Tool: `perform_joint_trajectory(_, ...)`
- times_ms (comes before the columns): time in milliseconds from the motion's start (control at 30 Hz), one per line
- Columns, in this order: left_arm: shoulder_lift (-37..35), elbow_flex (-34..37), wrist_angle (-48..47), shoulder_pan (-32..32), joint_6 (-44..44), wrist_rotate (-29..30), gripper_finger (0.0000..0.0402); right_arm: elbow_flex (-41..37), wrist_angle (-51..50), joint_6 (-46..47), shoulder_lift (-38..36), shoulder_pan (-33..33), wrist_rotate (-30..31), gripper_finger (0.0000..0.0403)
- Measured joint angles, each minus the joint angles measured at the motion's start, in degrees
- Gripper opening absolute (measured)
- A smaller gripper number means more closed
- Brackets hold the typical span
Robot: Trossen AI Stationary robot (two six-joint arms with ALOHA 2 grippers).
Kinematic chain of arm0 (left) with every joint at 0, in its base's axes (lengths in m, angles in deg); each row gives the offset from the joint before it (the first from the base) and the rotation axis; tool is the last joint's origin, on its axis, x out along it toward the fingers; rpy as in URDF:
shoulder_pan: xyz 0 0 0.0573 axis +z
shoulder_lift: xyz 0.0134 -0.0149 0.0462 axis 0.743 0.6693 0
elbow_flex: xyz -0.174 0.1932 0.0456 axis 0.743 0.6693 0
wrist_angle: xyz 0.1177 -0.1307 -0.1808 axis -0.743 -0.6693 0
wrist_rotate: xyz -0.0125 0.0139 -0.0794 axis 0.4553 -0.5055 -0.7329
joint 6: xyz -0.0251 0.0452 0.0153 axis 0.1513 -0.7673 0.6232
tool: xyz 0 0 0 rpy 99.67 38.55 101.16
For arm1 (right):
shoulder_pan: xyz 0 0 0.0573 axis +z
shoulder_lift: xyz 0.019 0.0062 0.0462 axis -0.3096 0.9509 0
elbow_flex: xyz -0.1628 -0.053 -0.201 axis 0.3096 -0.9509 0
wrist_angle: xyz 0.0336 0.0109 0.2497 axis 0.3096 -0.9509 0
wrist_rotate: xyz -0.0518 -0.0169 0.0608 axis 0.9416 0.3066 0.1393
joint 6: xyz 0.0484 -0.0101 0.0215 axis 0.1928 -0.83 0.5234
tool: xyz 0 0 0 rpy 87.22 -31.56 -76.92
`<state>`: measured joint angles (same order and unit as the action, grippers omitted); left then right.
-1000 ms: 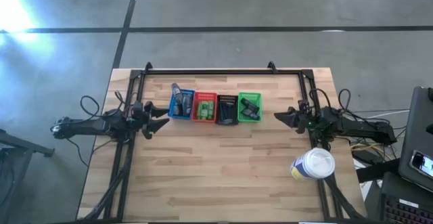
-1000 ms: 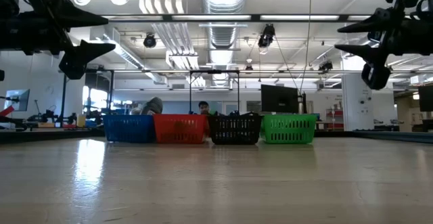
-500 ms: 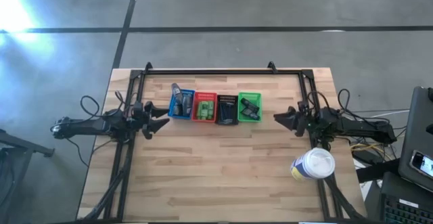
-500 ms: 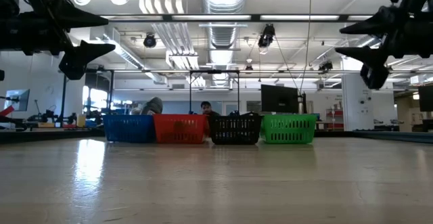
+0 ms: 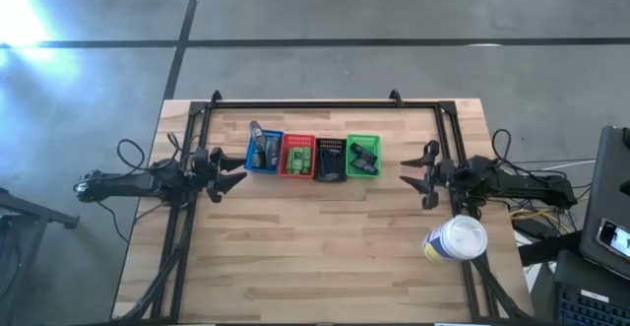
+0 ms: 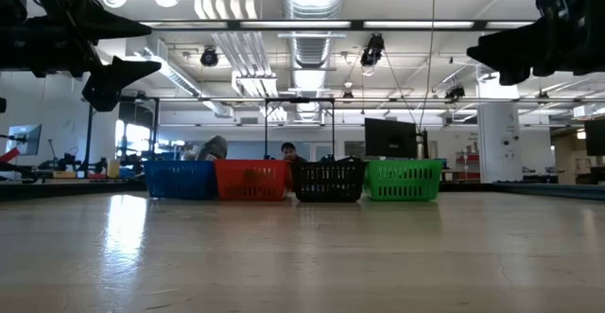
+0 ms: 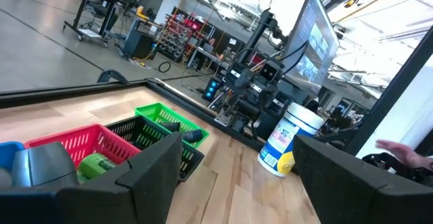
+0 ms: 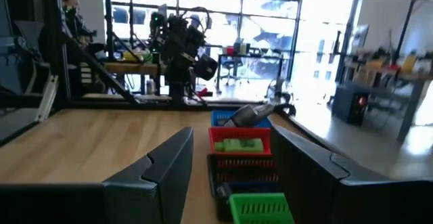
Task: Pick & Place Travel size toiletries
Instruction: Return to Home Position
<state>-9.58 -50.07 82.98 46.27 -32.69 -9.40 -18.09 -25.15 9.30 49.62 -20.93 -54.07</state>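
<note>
The toiletries lie in four small mesh baskets in a row at the table's far middle. Grey oval bottles (image 5: pixel 258 147) fill the blue basket (image 5: pixel 264 155), and one leans on its far rim. Green tubes (image 5: pixel 298 157) are in the red basket (image 5: pixel 298 168). Black tubes (image 5: pixel 330 157) are in the black basket, and dark items (image 5: pixel 364 156) in the green basket (image 5: pixel 363 168). My left gripper (image 5: pixel 234 172) hovers open left of the blue basket. My right gripper (image 5: pixel 425 176) hovers open right of the green basket. Both are well above the table in the low view (image 6: pixel 154 46) (image 6: pixel 477 56).
A large white round tub (image 5: pixel 456 239) stands near the table's right edge, on the near side of my right arm. A black frame rail (image 5: pixel 315 103) runs along the far edge. Bare wood (image 5: pixel 315 247) stretches across the near half. A seated person (image 8: pixel 67 14) shows beyond the table.
My right gripper has rolled about its wrist: its two fingers, one above the other before, now lie level side by side. It has also risen slightly. My left arm and the baskets have kept still.
</note>
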Motion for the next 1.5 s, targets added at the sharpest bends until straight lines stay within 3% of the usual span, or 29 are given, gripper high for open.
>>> perform_joint_trajectory(433, 0.0, 0.0, 0.0, 0.0, 0.0, 0.0, 0.0287, 0.0, -0.2, 13.3, 1.9, 0.0, 0.0, 0.0185)
perform_joint_trajectory(1500, 0.0, 0.0, -0.1, 0.0, 0.0, 0.0, 0.0287, 0.0, -0.1, 13.3, 1.9, 0.0, 0.1, 0.0086)
